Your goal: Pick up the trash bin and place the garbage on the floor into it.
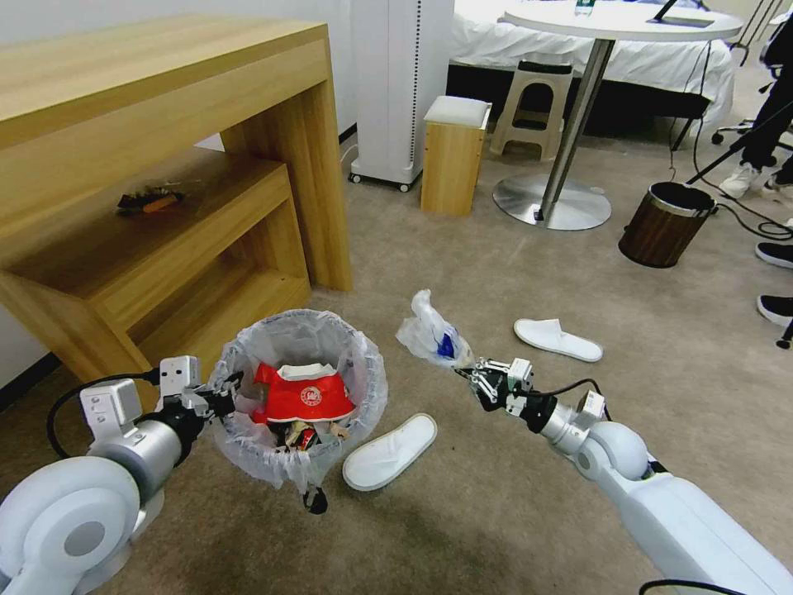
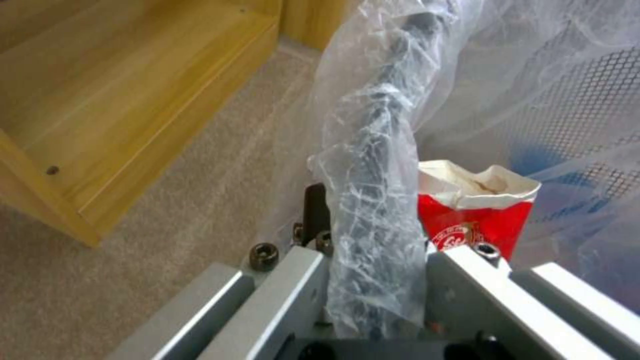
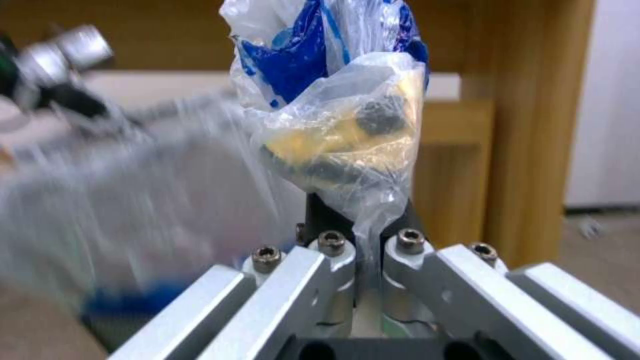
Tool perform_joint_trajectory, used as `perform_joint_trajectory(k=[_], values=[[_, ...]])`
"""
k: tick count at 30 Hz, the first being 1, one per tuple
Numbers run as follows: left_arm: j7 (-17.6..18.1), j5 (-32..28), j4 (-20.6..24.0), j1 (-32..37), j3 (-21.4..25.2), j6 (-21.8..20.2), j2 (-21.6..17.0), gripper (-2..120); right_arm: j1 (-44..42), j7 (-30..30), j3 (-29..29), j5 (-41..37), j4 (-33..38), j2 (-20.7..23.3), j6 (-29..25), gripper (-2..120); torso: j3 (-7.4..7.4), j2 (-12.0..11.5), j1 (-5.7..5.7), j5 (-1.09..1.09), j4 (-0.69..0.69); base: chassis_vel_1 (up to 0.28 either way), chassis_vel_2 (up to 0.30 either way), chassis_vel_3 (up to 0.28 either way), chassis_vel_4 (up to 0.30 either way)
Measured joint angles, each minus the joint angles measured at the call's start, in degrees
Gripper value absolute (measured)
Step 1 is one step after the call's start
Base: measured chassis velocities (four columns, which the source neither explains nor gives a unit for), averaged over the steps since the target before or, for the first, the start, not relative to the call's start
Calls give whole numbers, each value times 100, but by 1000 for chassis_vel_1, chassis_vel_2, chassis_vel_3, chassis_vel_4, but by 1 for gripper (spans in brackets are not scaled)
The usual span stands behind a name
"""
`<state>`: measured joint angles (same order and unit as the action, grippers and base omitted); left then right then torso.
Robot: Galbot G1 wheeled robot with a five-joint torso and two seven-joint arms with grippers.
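Note:
My left gripper (image 1: 221,402) is shut on the near-left rim of the trash bin (image 1: 347,347), a small round bin lined with a crinkly white bag. The left wrist view shows the bag-wrapped rim (image 2: 373,200) clamped between the fingers. Inside the bin lie a red paper carton (image 1: 301,397) (image 2: 477,220) and other litter. To the bin's right, above the carpet floor (image 1: 496,512), my right gripper (image 1: 467,372) (image 3: 360,225) is shut on a piece of garbage, a crumpled clear plastic bag (image 1: 429,335) (image 3: 333,115) with blue and yellow inside. Two white slippers (image 1: 390,450) (image 1: 557,339) lie on the floor.
A wooden desk with a low shelf (image 1: 165,207) stands close on the left, behind the bin. Farther back are a small wooden stool (image 1: 453,157), a white appliance (image 1: 401,83), a round table's metal base (image 1: 552,202) and a wood-grain bin (image 1: 665,223). People's shoes (image 1: 775,256) show at the right edge.

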<state>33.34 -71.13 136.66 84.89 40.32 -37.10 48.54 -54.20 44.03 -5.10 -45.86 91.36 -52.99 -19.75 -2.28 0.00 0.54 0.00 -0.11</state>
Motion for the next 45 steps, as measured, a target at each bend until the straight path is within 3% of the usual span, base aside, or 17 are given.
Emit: perform_joint_trajectory(k=[10, 20, 33, 45], values=[[-167, -76, -66, -59, -62, 0, -19, 0, 775, -132, 547, -457, 305, -94, 41, 0, 0, 0, 0, 0, 0, 0, 0, 0, 0], [-183, -69, -104, -92, -104, 0, -20, 0, 1808, -304, 1444, -781, 587, -267, 160, 0, 0, 0, 0, -1, 1, 0, 0, 0, 0], [-220, -59, -95, -63, -34, 3, 8, 0, 2246, -286, 2316, -718, 510, -517, 218, 0, 1, 0, 0, -1, 1, 0, 0, 0, 0], [-246, -58, -88, -93, 6, 25, -24, 0, 2183, 13, 2484, -563, 230, -546, 273, 0, 0, 0, 0, 1, 0, 0, 0, 0, 0]])
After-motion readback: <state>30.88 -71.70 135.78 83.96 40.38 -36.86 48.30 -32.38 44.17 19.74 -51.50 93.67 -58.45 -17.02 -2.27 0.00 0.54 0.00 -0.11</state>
